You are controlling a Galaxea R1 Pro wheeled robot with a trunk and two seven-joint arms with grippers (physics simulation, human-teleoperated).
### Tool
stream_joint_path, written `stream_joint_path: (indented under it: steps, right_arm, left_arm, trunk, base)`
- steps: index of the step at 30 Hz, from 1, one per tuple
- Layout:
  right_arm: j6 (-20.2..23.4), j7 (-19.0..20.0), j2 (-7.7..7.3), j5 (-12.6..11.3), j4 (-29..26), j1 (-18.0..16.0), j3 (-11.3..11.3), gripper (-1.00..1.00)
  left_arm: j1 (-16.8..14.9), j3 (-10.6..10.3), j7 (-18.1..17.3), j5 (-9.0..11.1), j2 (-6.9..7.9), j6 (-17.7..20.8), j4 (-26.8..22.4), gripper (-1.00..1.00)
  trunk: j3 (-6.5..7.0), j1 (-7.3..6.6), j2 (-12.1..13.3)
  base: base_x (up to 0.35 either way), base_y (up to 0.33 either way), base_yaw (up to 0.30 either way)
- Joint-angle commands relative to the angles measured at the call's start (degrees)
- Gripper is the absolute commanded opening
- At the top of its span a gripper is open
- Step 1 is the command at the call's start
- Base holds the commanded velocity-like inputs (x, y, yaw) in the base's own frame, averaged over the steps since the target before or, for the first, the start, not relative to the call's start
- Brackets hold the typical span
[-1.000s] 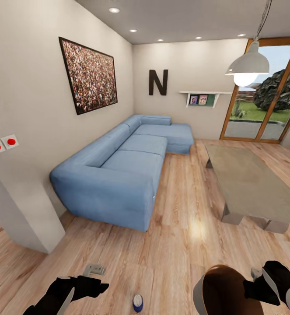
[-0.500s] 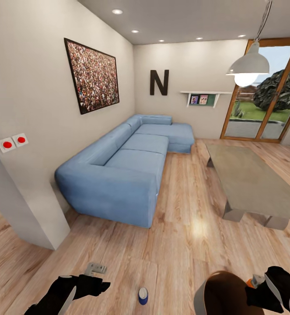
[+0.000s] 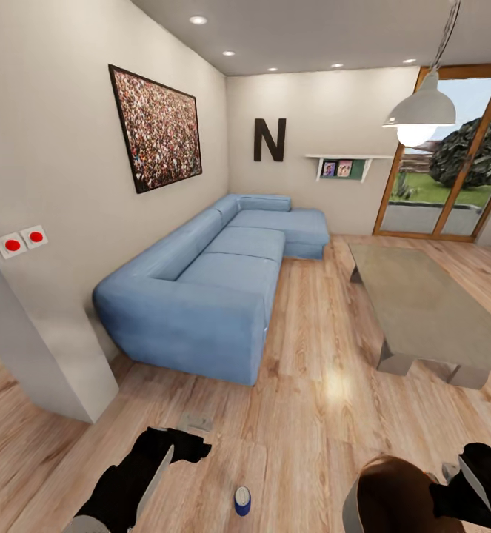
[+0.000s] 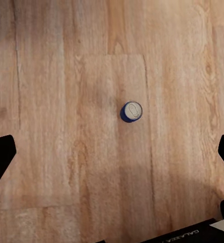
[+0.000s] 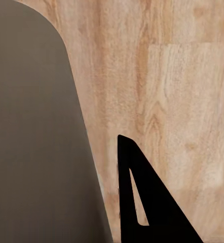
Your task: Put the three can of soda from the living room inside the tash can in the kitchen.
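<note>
A small blue drink can [image 3: 241, 501] with a grey metal top stands upright on the wood floor just ahead of me, also seen from above as the blue can [image 4: 131, 111]. No orange soda can is in view. My left gripper [image 3: 189, 438] hangs open over the floor left of that can, its fingertips [image 4: 0, 158] spread wide and empty. The trash can [image 3: 393, 494], grey outside and brown inside, sits at my lower right. My right gripper [image 3: 467, 494] is shut on its rim, one finger [image 5: 142, 202] outside the grey wall [image 5: 36, 142].
The long blue sectional sofa [image 3: 215, 281] runs along the left wall. A low grey-brown coffee table [image 3: 423, 311] stands at the right. A white wall corner [image 3: 45, 355] juts out at the left. Open wood floor [image 3: 304, 385] lies between sofa and table.
The left arm has swung forward and toward the middle, nearer the blue can. The right gripper and the bin have dropped a little to the lower right. The view shifted earlier, then held.
</note>
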Motion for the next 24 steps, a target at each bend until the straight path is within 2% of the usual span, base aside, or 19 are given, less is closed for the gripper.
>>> stream_joint_path:
  steps: [1, 7, 13, 17, 24]
  right_arm:
    - [0.43, -0.01, -0.29, -1.60, -0.18, -0.06, -0.26, -1.00]
    - [0.68, -0.36, -0.92, -1.59, -0.54, -0.16, -0.20, -1.00]
    - [0.66, -0.15, -1.14, -1.66, -0.53, -0.13, -0.09, -1.00]
    - [0.66, -0.07, -0.95, -1.62, -0.47, -0.13, -0.06, -1.00]
    - [0.65, 0.04, -1.00, -1.58, -0.47, -0.13, 0.00, -1.00]
  left_arm:
    - [-0.49, -0.12, 0.42, 0.01, -0.11, 0.06, 0.21, 1.00]
    - [-1.24, -0.29, 0.94, 0.01, -0.14, -0.06, 1.50, 1.00]
    - [-1.42, -0.34, 1.05, 0.17, -0.20, -1.69, 8.78, 1.00]
    - [-1.40, -0.35, 0.79, 0.33, -0.06, -3.04, 10.08, 1.00]
    - [-1.36, -0.25, 0.80, 0.24, 0.03, -4.69, 10.44, 1.00]
  trunk:
    - [0.04, 0.00, 0.00]
    - [0.37, 0.00, 0.00]
    - [0.74, 0.00, 0.00]
    - [0.90, 0.00, 0.00]
    - [0.96, 0.00, 0.00]
  base:
    - [0.000, 0.000, -0.089]
    - [0.000, 0.000, -0.158]
    - [0.026, -0.140, -0.181]
    - [0.008, -0.231, -0.102]
    - [0.027, -0.060, -0.021]
